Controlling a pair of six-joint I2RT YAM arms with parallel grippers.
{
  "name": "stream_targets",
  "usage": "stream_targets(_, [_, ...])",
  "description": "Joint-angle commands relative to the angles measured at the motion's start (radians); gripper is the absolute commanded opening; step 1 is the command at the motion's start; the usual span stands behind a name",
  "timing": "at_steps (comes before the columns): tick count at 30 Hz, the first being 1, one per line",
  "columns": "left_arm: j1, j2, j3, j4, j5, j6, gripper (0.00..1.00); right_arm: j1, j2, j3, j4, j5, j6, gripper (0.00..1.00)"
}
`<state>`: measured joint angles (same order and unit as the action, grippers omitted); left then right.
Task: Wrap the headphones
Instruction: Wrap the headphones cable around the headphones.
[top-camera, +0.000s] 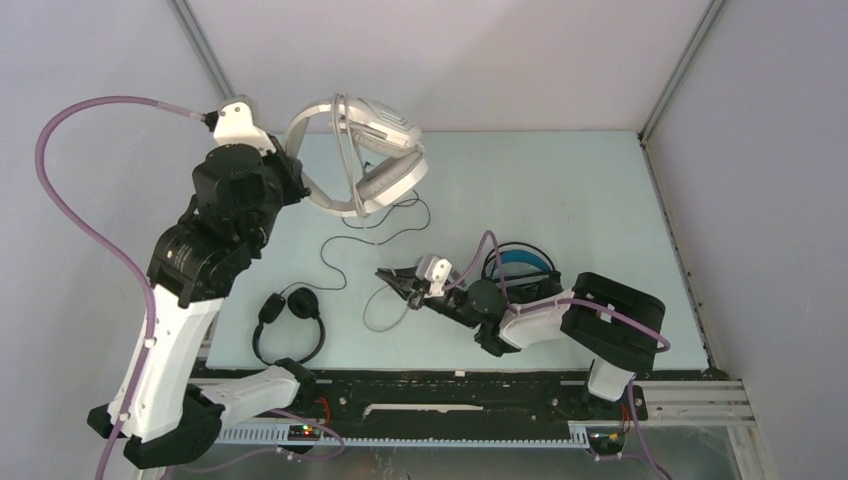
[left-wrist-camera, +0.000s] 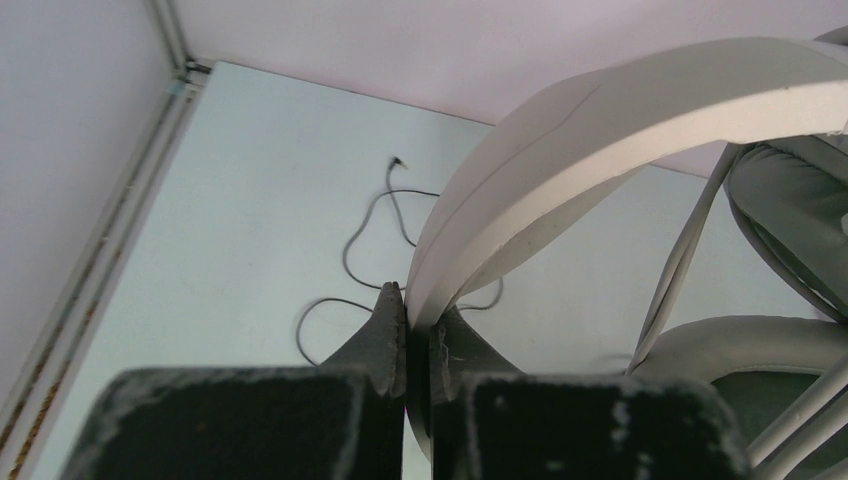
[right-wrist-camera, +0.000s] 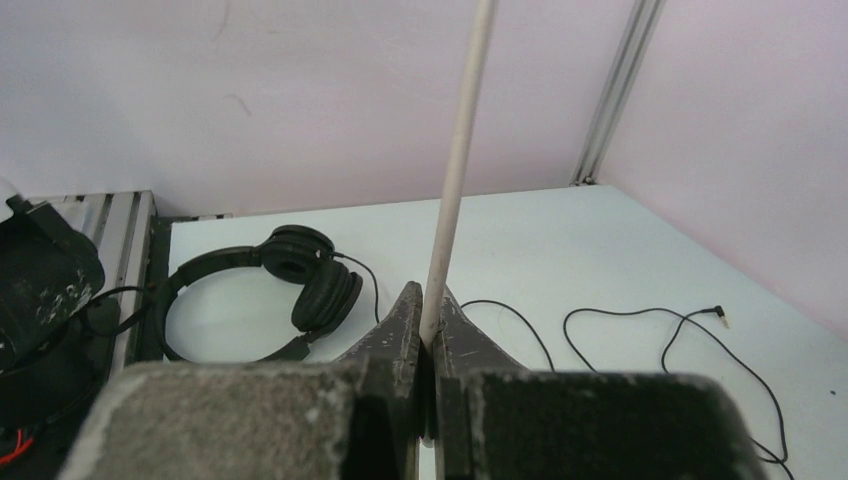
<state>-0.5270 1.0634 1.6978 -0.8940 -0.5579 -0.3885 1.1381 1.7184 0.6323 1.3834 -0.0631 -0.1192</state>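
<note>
My left gripper (top-camera: 292, 165) is raised at the back left and shut on the headband (left-wrist-camera: 600, 110) of the large white-grey headphones (top-camera: 375, 150), which hang above the table; the pinch shows in the left wrist view (left-wrist-camera: 418, 312). My right gripper (top-camera: 392, 280) is low at the table's middle and shut on their grey cable (right-wrist-camera: 465, 130), which rises straight up from the jaws. The small slim black headphones (top-camera: 290, 320) lie at the near left, and their thin black cable (top-camera: 340, 250) snakes across the table. The black headphones with blue accents (top-camera: 520, 262) lie partly hidden behind my right arm.
Grey walls close in the pale blue table (top-camera: 560, 190) at the back and sides. A black rail (top-camera: 450, 390) with wiring runs along the near edge. The black cable's plug (right-wrist-camera: 722, 316) lies loose on the table.
</note>
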Motion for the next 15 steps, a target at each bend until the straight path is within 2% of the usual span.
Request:
stream_targets(1, [0.009, -0.055, 0.099, 0.092, 0.166, -0.086, 0.0, -0.039, 0.007, -0.02, 0.036, 0.04, 0.085, 0.0])
stream_targets(8, [0.009, -0.083, 0.074, -0.01, 0.401, 0.07, 0.0, -0.098, -0.052, -0.068, 0.061, 0.152, 0.113, 0.0])
stream_targets(12, [0.009, -0.075, 0.043, -0.057, 0.532, 0.176, 0.0, -0.152, -0.097, -0.11, 0.084, 0.078, 0.174, 0.03])
stream_targets(15, [0.009, -0.053, 0.042, -0.092, 0.677, 0.213, 0.0, -0.167, -0.136, -0.137, 0.083, 0.074, 0.155, 0.03])
